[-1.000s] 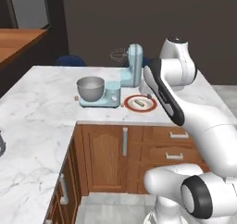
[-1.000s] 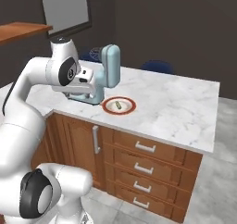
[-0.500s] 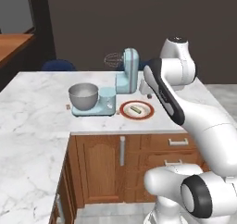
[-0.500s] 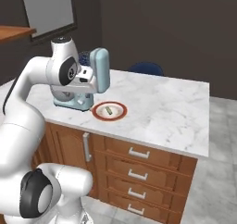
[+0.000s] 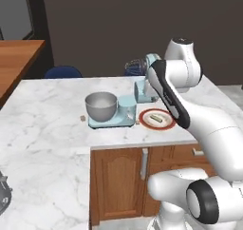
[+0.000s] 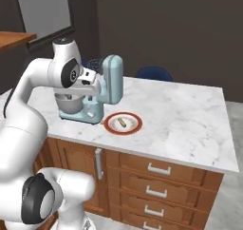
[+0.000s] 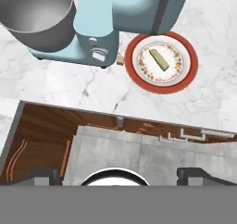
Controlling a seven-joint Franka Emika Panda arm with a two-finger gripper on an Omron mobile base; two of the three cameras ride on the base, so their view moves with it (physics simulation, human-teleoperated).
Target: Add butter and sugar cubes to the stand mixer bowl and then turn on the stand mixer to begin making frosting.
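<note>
While the gripper (image 7: 118,172) hangs wide open and empty above the counter edge, the butter (image 7: 159,59) lies on the red-rimmed plate (image 7: 185,77) beside the stand mixer (image 7: 134,10).

Light blue stand mixer (image 6: 108,89) on a white marble counter (image 6: 190,124), with its grey bowl (image 6: 68,103) partly hidden behind the white arm (image 6: 45,79). Just beside the mixer base, a red-rimmed plate (image 6: 123,123) holds a small pale block (image 6: 122,122). Wooden drawers (image 6: 156,186) below.
</note>
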